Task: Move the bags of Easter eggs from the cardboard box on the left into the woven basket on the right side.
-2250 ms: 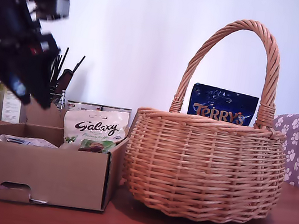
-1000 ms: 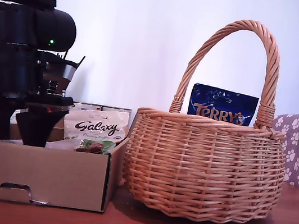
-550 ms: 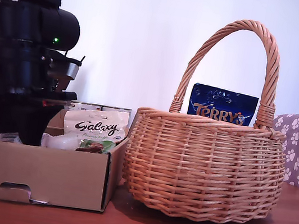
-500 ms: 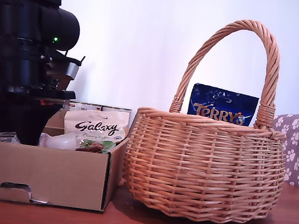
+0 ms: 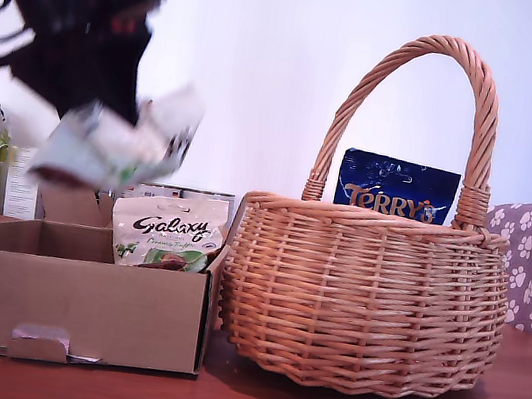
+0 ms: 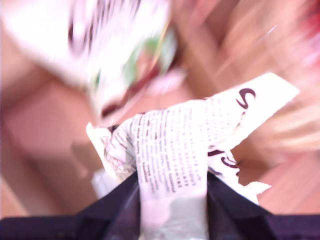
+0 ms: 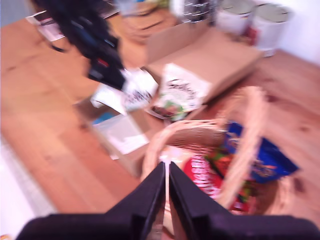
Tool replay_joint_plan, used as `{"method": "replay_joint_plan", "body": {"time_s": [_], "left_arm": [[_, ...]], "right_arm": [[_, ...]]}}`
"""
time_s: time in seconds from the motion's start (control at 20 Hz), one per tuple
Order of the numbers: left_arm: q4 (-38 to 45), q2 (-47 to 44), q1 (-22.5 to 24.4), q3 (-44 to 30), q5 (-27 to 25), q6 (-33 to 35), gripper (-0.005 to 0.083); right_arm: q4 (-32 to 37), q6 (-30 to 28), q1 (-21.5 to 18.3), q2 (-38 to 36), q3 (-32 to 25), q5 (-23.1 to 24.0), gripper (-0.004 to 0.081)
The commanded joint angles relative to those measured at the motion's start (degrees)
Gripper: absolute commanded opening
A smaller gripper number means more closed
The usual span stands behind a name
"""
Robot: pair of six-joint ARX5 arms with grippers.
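Two white pouches show: one "Galaxy" bag [image 5: 168,232] stands in the cardboard box [image 5: 67,305]; my first gripper [image 6: 172,200] clamps a second white printed bag [image 5: 118,141] above it, text blurred. My second gripper [image 7: 166,197], jaws together, hovers over the woven basket [image 5: 363,301] holding blue "Terry's" [image 5: 396,188] and a red pouch [image 7: 202,175].

Lifted bag [image 5: 118,141] motion-blurred; print illegible.

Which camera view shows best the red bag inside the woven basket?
The second wrist view: it looks down into the woven basket onto the red bag. In the exterior view the wicker wall hides it; the first wrist view misses it.
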Motion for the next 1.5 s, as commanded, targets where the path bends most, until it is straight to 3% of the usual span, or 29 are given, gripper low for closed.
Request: {"method": "replay_joint_plan", "body": {"time_s": [0.0, 0.2, 0.3, 0.55, 0.75, 1.2, 1.25, 1.35, 1.4, 1.45], "left_arm": [[1.0, -1.4, -0.3, -0.3, 3.1, 0.3, 0.025], [6.2, -4.3, -3.2, -0.2, 12.7, 0.1, 0.025], [10.3, -4.2, -6.2, -0.2, 14.8, -1.2, 0.025], [24.2, -1.3, -14.0, -0.2, 14.0, -2.3, 0.025], [32.9, 4.9, -16.9, -0.2, 12.0, -4.4, 0.025], [36.2, 10.2, -18.9, -0.2, 8.8, -7.7, 0.0271], [36.7, 10.2, -19.1, -0.2, 8.8, -9.0, 0.0373], [36.0, 10.2, -20.0, -0.2, 8.9, -9.1, 0.07], [35.5, 10.2, -20.2, -0.2, 8.7, -9.0, 0.0776], [35.2, 10.2, -20.3, -0.2, 8.2, -8.8, 0.0783]], "right_arm": [[0.4, -0.3, -0.7, -0.8, 0.2, 0.6, -0.0013], [0.1, -0.3, -1.7, -1.8, 0.2, 1.5, -0.0013], [-0.3, -0.3, -1.7, -2.3, 0.2, 1.5, -0.0013], [-0.8, -0.2, -1.7, -3.9, 0.2, 1.5, -0.0013], [-1.1, 0.2, -1.7, -5.0, 0.2, 1.5, -0.0013], [-1.4, 0.3, -1.7, -6.1, 0.2, 1.4, -0.0013], [-1.3, 0.3, -1.7, -6.1, 0.2, 1.4, -0.0013], [-1.4, 0.3, -1.7, -6.1, 0.2, 1.3, -0.0013], [-1.3, 0.3, -1.7, -6.1, 0.2, 1.2, -0.0013], [-1.3, 0.3, -1.7, -6.1, 0.2, 1.2, -0.0013]]}}
